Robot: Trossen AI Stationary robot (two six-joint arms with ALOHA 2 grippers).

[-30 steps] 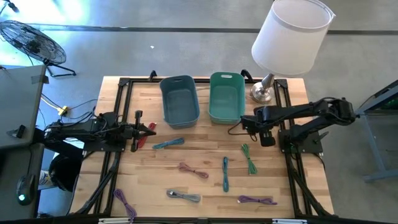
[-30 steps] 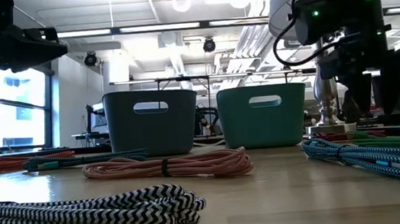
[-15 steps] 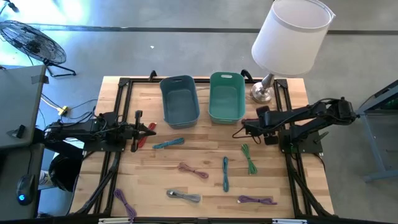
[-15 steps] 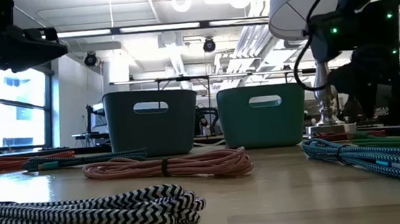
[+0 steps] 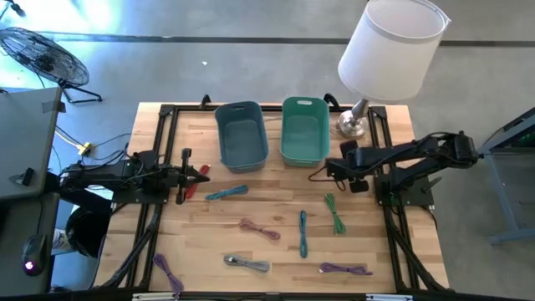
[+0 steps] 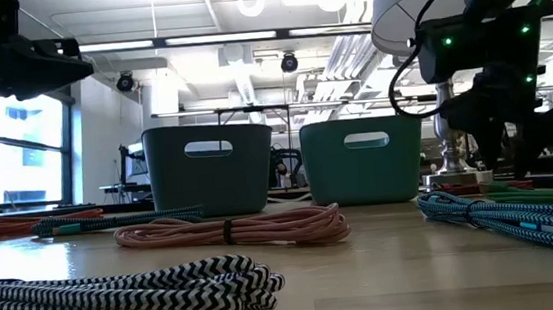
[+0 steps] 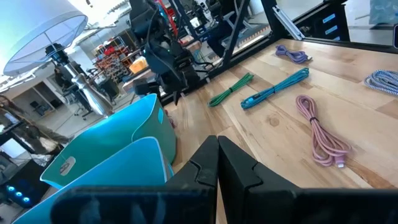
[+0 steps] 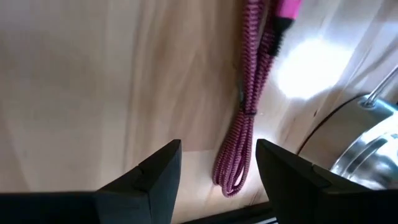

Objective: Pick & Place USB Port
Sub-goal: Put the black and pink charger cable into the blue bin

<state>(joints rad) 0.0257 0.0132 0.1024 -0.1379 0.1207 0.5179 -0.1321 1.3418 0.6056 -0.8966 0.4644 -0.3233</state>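
High view. Wooden table point(image 5: 276, 251) with a black frame. Two bins at the far edge: blue bin point(image 5: 242, 135) and teal bin point(image 5: 304, 130), side by side; a lamp point(image 5: 389, 50) stands just right of the teal bin. Coiled USB cables lie loose on the boards: teal cable point(image 5: 226, 192), green cable point(image 5: 334, 212), pink cable point(image 5: 260, 228), blue cable point(image 5: 303, 232), grey cable point(image 5: 247, 263), two purple cables point(image 5: 346, 268) point(image 5: 168, 272). Left gripper point(image 5: 203, 172) rests at the left side, near the teal cable, touching none. Right gripper point(image 5: 329, 170) hangs in front of the lamp base, above the green cable's far end; nothing seen in it.

Low view. Pink cable point(image 6: 233, 229) and a black-and-white braided cable point(image 6: 118, 294) nearest the lens; both bins behind. Right arm's wrist hangs off the table at the right, in front of the lamp base.

Left wrist view. Left fingers point(image 7: 214, 171) pressed together, empty. Beyond them the bins, green, blue and pink cables.

Right wrist view. Right fingers point(image 8: 155, 171) spread well apart, holding nothing. A magenta cable point(image 8: 245, 118) lies on the wood between and beyond them, untouched, beside the lamp base point(image 8: 360, 149).
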